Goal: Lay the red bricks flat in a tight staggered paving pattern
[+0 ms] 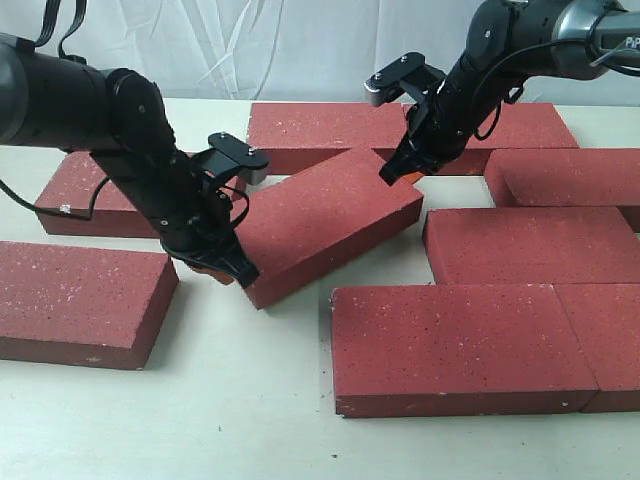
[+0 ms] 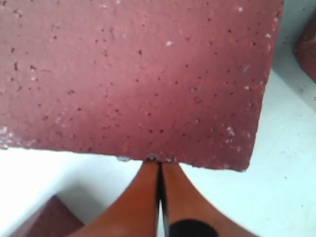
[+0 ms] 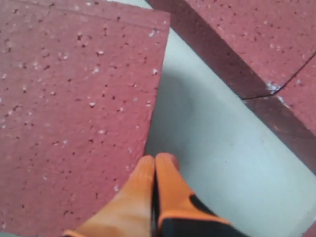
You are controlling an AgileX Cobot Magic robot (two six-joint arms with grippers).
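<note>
Several red bricks lie flat on the table. One skewed brick [image 1: 325,222] sits at an angle in the middle. My left gripper [image 1: 222,270] is shut, its orange tips pressed against that brick's near-left end [image 2: 143,84]. My right gripper [image 1: 403,178] is shut too, its tips at the brick's far-right corner [image 3: 74,108], beside its edge. Two bricks [image 1: 455,345] [image 1: 530,240] lie at the front right, another [image 1: 325,130] at the back centre.
A brick [image 1: 80,300] lies at the front left and one [image 1: 85,190] behind my left arm. More bricks [image 1: 570,175] [image 1: 520,125] fill the back right. A white cloth backdrop hangs behind the pale table [image 1: 230,400].
</note>
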